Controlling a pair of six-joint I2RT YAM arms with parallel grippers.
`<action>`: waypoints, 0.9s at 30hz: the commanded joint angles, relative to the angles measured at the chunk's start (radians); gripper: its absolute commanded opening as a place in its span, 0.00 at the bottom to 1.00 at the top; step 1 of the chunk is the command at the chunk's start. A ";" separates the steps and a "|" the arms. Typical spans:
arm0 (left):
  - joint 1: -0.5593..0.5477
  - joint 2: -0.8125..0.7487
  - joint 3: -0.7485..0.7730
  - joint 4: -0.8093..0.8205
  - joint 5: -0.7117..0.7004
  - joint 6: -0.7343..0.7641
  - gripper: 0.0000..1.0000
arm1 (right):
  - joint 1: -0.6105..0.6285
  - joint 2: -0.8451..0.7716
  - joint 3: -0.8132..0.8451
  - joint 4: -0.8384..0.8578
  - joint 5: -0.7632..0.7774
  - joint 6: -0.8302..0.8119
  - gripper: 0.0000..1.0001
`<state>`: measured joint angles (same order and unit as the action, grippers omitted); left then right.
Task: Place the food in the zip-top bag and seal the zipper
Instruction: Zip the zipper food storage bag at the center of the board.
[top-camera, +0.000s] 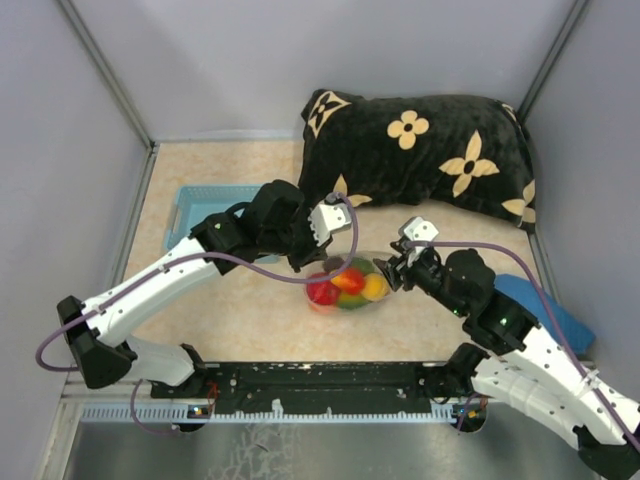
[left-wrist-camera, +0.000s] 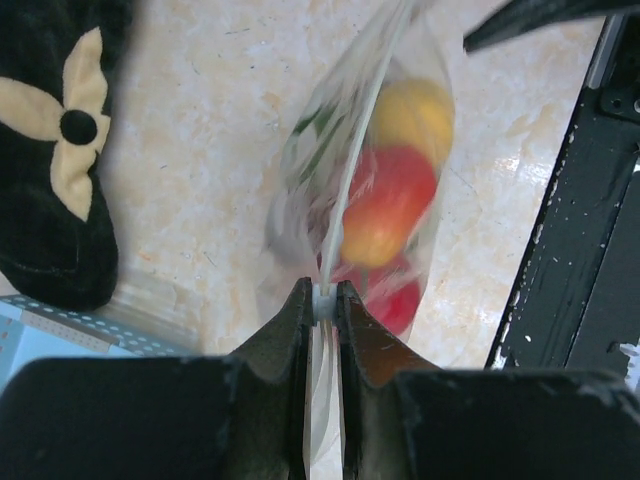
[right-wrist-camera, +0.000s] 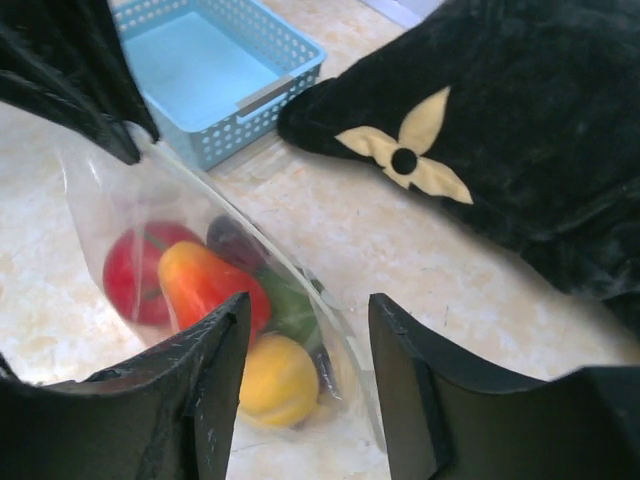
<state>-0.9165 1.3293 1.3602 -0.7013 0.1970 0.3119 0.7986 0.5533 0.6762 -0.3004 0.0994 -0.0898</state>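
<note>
**Filled zip-top bag, held at its mouth edge**

Top view: the zip-top bag (top-camera: 330, 300) is held up by its mouth edge with the food (top-camera: 349, 284) inside it. A light blue basket (top-camera: 197, 204) and a black flowered pillow (top-camera: 430, 150) lie behind it.

Left wrist view: the left claw (left-wrist-camera: 322, 300) is clamped on the zipper (left-wrist-camera: 352, 170). Red, orange and yellow pieces show inside the bag.

Right wrist view: the right claw (right-wrist-camera: 310, 310) has its jaws apart, one on either side of the bag's edge. Red, orange, yellow, green and dark pieces show through the plastic.

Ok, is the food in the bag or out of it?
In. The red, orange, yellow and green food shows through the clear zip-top bag in every view; no piece lies loose outside it.
</note>
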 joint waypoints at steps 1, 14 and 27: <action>-0.015 0.051 0.084 -0.051 0.049 0.029 0.00 | -0.008 0.062 0.100 0.027 -0.145 -0.066 0.55; -0.037 0.042 0.076 -0.033 0.120 0.040 0.00 | -0.008 0.249 0.092 0.121 -0.268 -0.152 0.67; -0.038 -0.061 -0.031 -0.004 0.021 -0.007 0.00 | -0.009 0.169 0.050 0.132 0.023 -0.104 0.00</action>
<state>-0.9493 1.3357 1.3674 -0.7002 0.2653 0.3325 0.7967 0.7906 0.7265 -0.2173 -0.0624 -0.2100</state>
